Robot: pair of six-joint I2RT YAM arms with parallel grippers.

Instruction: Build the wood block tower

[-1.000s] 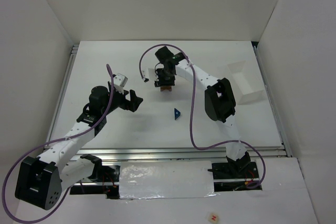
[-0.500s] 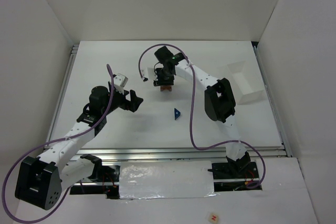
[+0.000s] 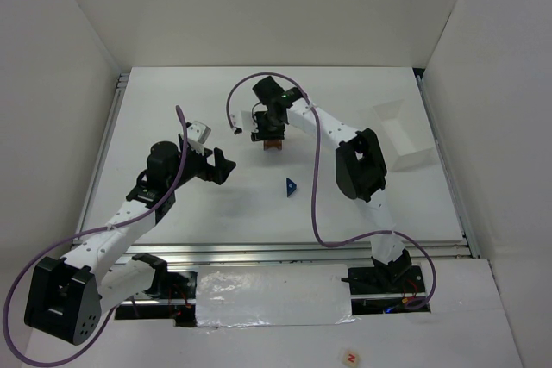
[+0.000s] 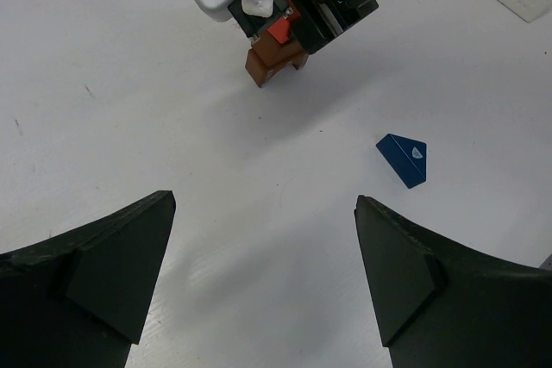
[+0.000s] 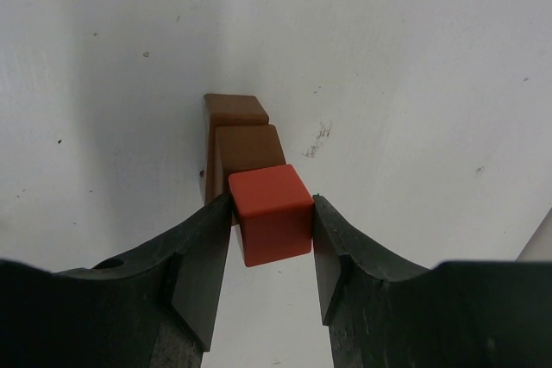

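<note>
In the right wrist view a red cube (image 5: 270,213) sits between the jaws of my right gripper (image 5: 272,208), both pads pressed on its sides. It is just above and in front of two stacked brown blocks (image 5: 246,140). From above, that gripper (image 3: 272,131) hangs over the small brown stack (image 3: 274,145) at the far middle of the table. A blue wedge (image 3: 291,186) lies alone on the table, nearer the arms. My left gripper (image 3: 224,164) is wide open with nothing in it, left of the wedge (image 4: 403,159); its camera looks toward the stack (image 4: 274,59).
A white rectangular tray (image 3: 401,135) lies at the right side of the white table. White walls close in the table on the left, back and right. A purple cable (image 3: 315,187) loops along the right arm.
The right gripper has barely shifted over the brown stack, still with the red cube. The left arm and the blue wedge have not moved.
</note>
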